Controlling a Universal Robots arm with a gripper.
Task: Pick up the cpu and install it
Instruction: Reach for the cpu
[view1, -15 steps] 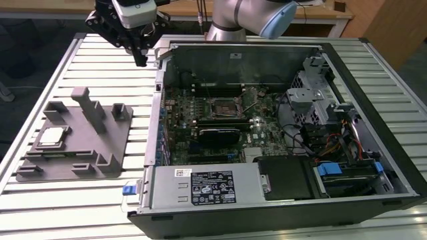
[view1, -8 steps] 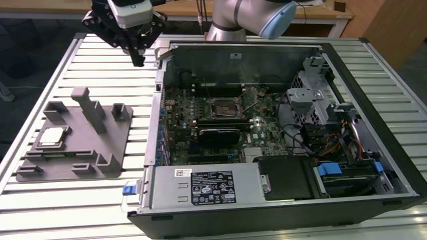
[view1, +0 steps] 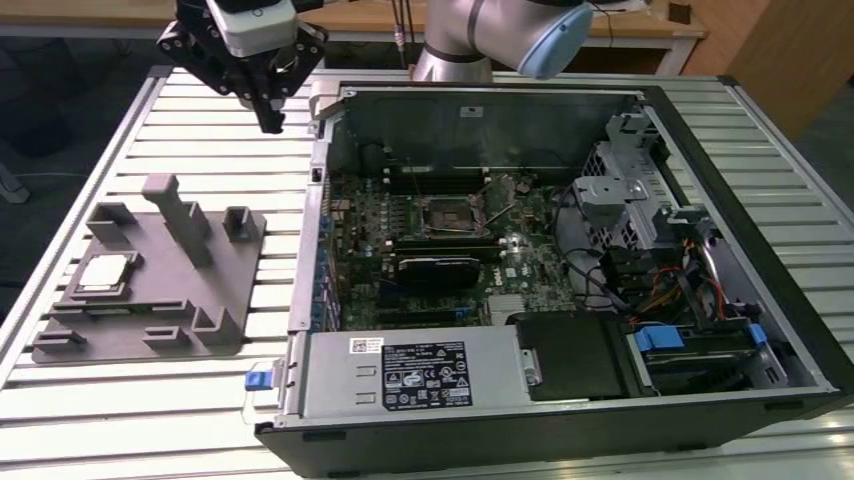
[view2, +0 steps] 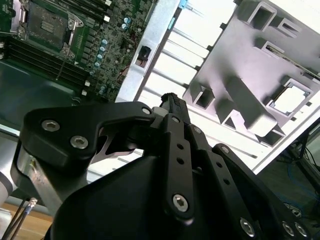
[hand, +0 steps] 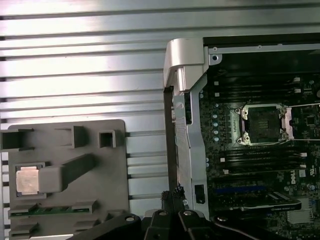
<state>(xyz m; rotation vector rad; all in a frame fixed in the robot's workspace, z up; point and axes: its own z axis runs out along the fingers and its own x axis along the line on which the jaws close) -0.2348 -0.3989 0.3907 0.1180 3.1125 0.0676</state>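
Plainly, the gripper (view1: 272, 122) holds nothing, jaws together.

Bright overhead glare on slatted table (hand: 75, 60)

One computer case (view1: 534, 440), side open. Inside the case: one green motherboard (view1: 363, 240), one black square socket (view1: 454, 215), one power supply (view1: 414, 365) with labels. Beside the case, on the exterior view's left: one grey fixture (view1: 160, 300), with one tall post (view1: 174, 215), one cpu (view1: 104, 272) and, in the first wrist view, one green strip (hand: 47, 210) in a slot. Under the case: one slatted metal table (view1: 200, 130). Behind the case's far edge: one arm (view1: 494, 30). Over the table just beside the case's far corner: one gripper (view1: 272, 127), two fingers (view1: 271, 112) pressed together.
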